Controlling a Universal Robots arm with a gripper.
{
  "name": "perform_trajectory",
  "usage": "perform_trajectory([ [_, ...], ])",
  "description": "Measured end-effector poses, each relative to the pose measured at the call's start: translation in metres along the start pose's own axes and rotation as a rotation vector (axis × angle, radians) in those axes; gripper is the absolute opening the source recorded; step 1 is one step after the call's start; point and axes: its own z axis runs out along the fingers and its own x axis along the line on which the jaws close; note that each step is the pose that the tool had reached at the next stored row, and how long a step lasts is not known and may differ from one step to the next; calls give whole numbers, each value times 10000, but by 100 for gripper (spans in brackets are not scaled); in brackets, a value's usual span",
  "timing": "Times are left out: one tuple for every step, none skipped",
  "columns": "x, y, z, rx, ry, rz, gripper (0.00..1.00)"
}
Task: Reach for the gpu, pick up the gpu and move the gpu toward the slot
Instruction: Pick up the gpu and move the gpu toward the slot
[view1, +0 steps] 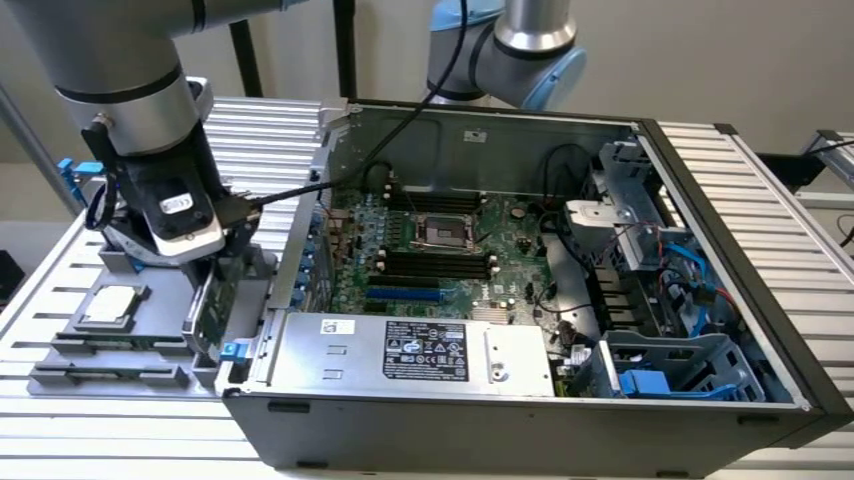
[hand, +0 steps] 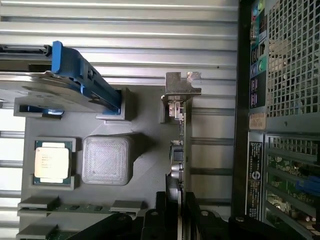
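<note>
**Gripper down at the gpu, card in its tray holder**

Exterior view
- Slatted aluminium worktop (view1: 801, 250) carries an open computer case (view1: 534, 420) and, against the case's outer wall on the exterior view's left, a grey fixture tray (view1: 80, 370).
- The arm comes down over the tray's case-side edge. The gripper (view1: 204, 275) is low, right at the gpu (view1: 200, 310).
- The gpu stands on edge along that case-side edge of the tray, a thin green strip, close to the case wall and outside the case.
- A square silver-topped chip (view1: 114, 303) lies flat in a pocket nearer the tray's outer edge, well apart from the card.
- Blue frame of a hard drive (view1: 67, 168) shows past the arm, at the tray's far edge.
- Inside the case: motherboard (view1: 441, 240) on the floor, power supply (view1: 414, 350) along the near wall.
- A second arm (view1: 514, 40) stands beyond the case's far wall.

Wrist view
- The gpu (hand: 183, 145) is seen edge-on, its silver bracket (hand: 182, 90) at the end away from the gripper (hand: 177, 217).
- The gripper sits astride the card's near end. It is clamped on the card.
- The card runs along the tray (hand: 150, 170) edge facing the case (hand: 285, 60), with bare worktop (hand: 125, 30) slats between.
- A grey ribbed block (hand: 107, 159) sits between the chip (hand: 52, 162) and the card.
- The hard drive (hand: 50, 82) rests tilted in its stand.
</note>
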Motion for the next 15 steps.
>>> perform_trajectory([
  [1,1,-46,0,0,0,26],
  [1,3,-92,0,-1,1,26],
  [2,5,-137,0,-1,1,26],
  [2,6,-184,1,1,1,26],
  [2,8,-226,0,0,1,26],
  [2,10,-275,-1,-1,0,26],
  [1,11,-320,1,1,0,26],
  [-1,13,-365,0,-1,-1,26],
  [-2,14,-409,0,0,0,26],
  [-5,16,-456,1,1,0,26],
  [-7,17,-501,0,0,0,26],
  [-11,18,-546,1,1,0,26],
  [-18,20,-591,0,0,0,26],
  [-27,21,-636,-1,-1,0,26],
  [-37,22,-681,1,0,0,26],
])
